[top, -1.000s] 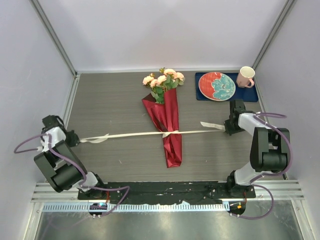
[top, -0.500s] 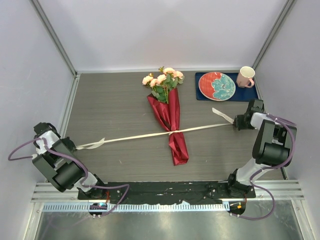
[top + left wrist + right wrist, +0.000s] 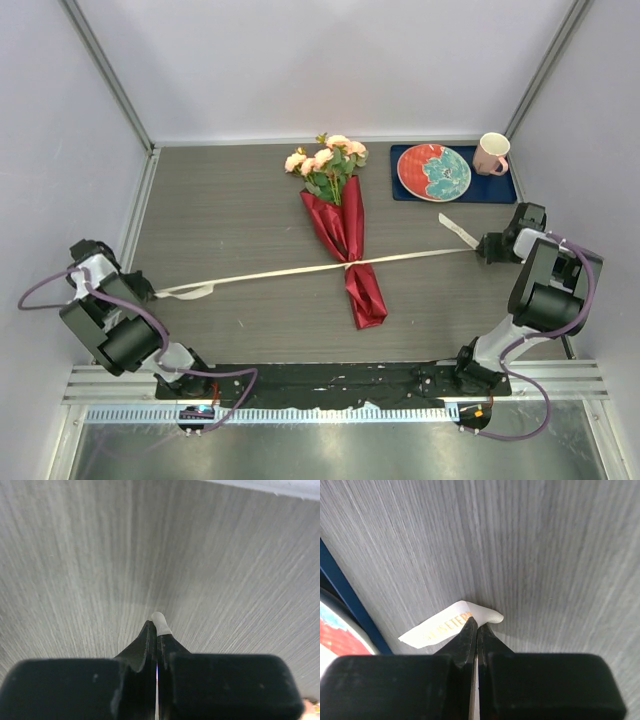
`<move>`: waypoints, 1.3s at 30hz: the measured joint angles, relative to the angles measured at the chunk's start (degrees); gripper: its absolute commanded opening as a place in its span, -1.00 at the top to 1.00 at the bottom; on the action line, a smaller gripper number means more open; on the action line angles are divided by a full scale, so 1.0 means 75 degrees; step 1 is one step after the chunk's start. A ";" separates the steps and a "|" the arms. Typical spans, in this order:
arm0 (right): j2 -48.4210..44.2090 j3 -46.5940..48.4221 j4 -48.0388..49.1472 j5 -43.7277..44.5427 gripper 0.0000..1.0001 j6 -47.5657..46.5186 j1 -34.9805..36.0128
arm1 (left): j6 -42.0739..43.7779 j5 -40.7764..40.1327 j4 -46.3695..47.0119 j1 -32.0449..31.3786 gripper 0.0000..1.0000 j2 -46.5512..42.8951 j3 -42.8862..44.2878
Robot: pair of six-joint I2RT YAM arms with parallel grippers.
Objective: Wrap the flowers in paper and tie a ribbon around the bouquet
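**Two robot arms hold a ribbon stretched across a wrapped bouquet**

Seen from above, a grey wood-grain table (image 3: 220,210) has a bouquet (image 3: 345,235) lying flat near its middle. The flowers (image 3: 328,160), peach-pink roses with green leaves, point toward the far edge. The dark red paper (image 3: 362,290) wraps the stems in a long cone that narrows toward the near edge and leans slightly right.

A cream ribbon (image 3: 270,272) runs in a nearly straight line from the left side of the table to the right. It crosses the cone below its midpoint, where the paper is pinched in.

The left gripper (image 3: 140,287) sits low at the left end of the ribbon. Its wrist camera shows the jaws pressed together, with a small white tip of ribbon poking out between the fingertips. A short loop of slack ribbon lies on the table just beside it.

The right gripper (image 3: 485,246) is at the far right. Its jaws are also closed tight, pinching the ribbon near its end. A loose tail with faint gold lettering sticks out past the fingertips toward the far left.

Beyond the right gripper, a dark blue mat (image 3: 400,186) holds a red and teal plate (image 3: 434,171) and a pink mug (image 3: 491,153).
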 measured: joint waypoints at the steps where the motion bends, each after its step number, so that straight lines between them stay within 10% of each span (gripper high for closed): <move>1: -0.0038 -0.0009 -0.0026 0.0108 1.00 -0.0047 0.0026 | 0.0058 -0.0032 -0.0006 -0.0117 0.99 0.0000 0.0023; 13: -0.2092 0.0326 -0.1475 0.3448 1.00 -0.0799 0.2366 | 0.0761 -0.0632 0.0886 -0.3430 1.00 -0.1507 0.1311; 16: -0.2675 0.0318 -0.1728 0.3485 1.00 -0.0979 0.2742 | 0.1003 -0.0440 0.0857 -0.3488 0.07 -0.1754 0.1075; 17: -0.2838 0.0309 -0.1810 0.3529 1.00 -0.1075 0.2748 | 0.1105 -0.0361 0.0787 -0.3485 -0.50 -0.1784 0.0988; 22: -0.3101 0.0300 -0.2069 0.3835 1.00 -0.1495 0.2728 | 0.1262 -0.0335 0.0012 -0.3914 -0.99 -0.1696 0.0941; 33: -0.2766 0.0519 -0.2154 0.3926 1.00 -0.2060 0.2728 | -0.0548 -0.0909 -0.0749 -0.8096 -1.00 0.0020 0.2235; 39: -0.2766 0.0522 -0.2119 0.3917 1.00 -0.2212 0.2728 | -0.1545 -0.1629 -0.1527 -0.8702 -0.47 0.2145 0.3858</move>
